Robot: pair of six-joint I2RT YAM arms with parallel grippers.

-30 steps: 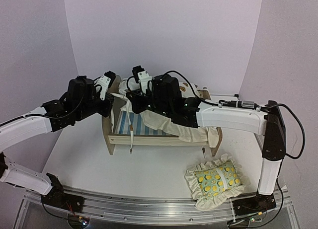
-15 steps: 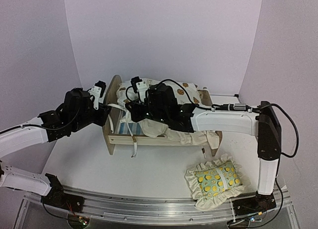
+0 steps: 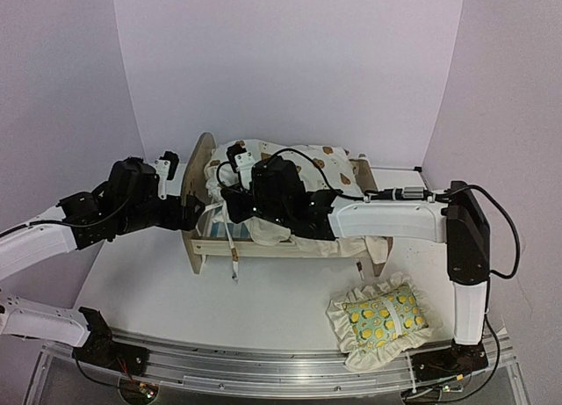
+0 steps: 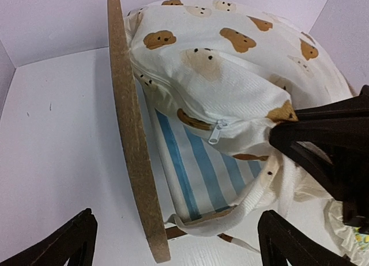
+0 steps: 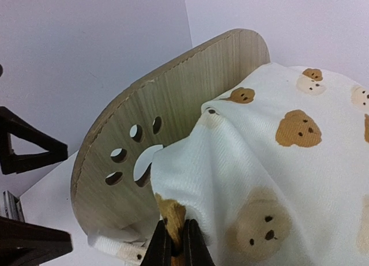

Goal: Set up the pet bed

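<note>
The pet bed (image 3: pixel 204 243), a light-wood frame, stands mid-table with its rounded headboard (image 3: pixel 198 159) on the left. The paw-print cutout shows in the right wrist view on the headboard (image 5: pixel 173 93). A cream bear-print cushion (image 3: pixel 303 163) lies bunched over the bed, leaving part of the blue-striped base (image 4: pixel 196 168) bare. My right gripper (image 5: pixel 173 243) is shut on a fold of the cushion (image 5: pixel 277 162) close to the headboard. My left gripper (image 4: pixel 176 243) stands wide open, just outside the headboard's edge (image 4: pixel 130 139), holding nothing.
A green lemon-print ruffled pillow (image 3: pixel 382 313) lies on the table at the front right. A cushion tie (image 3: pixel 233 247) hangs over the bed's front rail. Purple walls close in the back and both sides.
My left gripper has opened, let go of the cushion's tie and drawn back to the left. The right gripper has lowered the cushion toward the bed.
</note>
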